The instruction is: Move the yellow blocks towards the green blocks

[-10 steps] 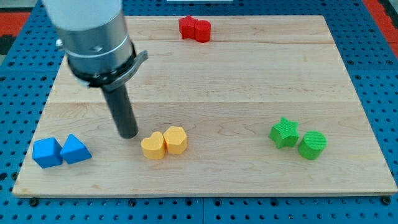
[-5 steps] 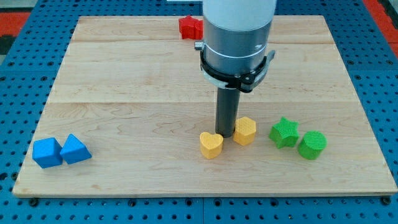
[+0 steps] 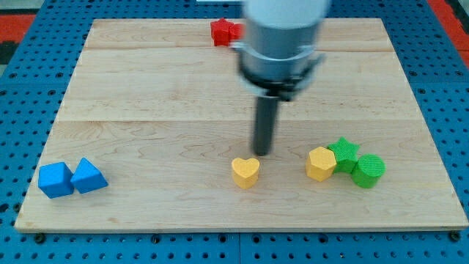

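A yellow heart block [image 3: 245, 171] lies at the view's bottom centre of the wooden board [image 3: 146, 103]. A yellow hexagon block [image 3: 320, 163] lies to its right and touches the green star block [image 3: 344, 152]. A green cylinder block [image 3: 368, 170] sits right beside the star. My tip [image 3: 261, 152] is just above and slightly right of the yellow heart, close to it, and well left of the yellow hexagon. The rod is blurred by motion.
Two blue blocks, a cube [image 3: 55, 180] and a wedge-like one [image 3: 89, 177], sit at the view's bottom left. Red blocks [image 3: 224, 31] lie at the top edge, partly hidden behind the arm.
The yellow blocks were pushed right from the view's bottom left-centre. The hexagon now touches the green star; the heart stayed near centre. My tip has moved right, near the heart.
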Available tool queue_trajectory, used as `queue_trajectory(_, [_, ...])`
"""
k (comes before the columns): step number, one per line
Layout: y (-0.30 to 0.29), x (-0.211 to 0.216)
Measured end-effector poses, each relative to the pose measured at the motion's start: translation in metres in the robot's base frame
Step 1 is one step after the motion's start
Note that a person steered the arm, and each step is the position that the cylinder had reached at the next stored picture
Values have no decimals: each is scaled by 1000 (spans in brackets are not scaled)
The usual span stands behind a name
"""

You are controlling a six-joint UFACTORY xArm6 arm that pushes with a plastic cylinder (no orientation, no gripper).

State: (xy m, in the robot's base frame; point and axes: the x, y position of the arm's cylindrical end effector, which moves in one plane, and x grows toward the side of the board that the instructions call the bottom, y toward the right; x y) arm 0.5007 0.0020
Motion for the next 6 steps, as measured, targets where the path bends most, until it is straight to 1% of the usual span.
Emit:
queue_trajectory(1, [-79,18])
queue_trajectory(2, [-42,33])
queue_trajectory(3, [40,33])
queue_trajectory(4, [55,33])
queue_trajectory(5, [6,52])
queue_trajectory(6, [31,88])
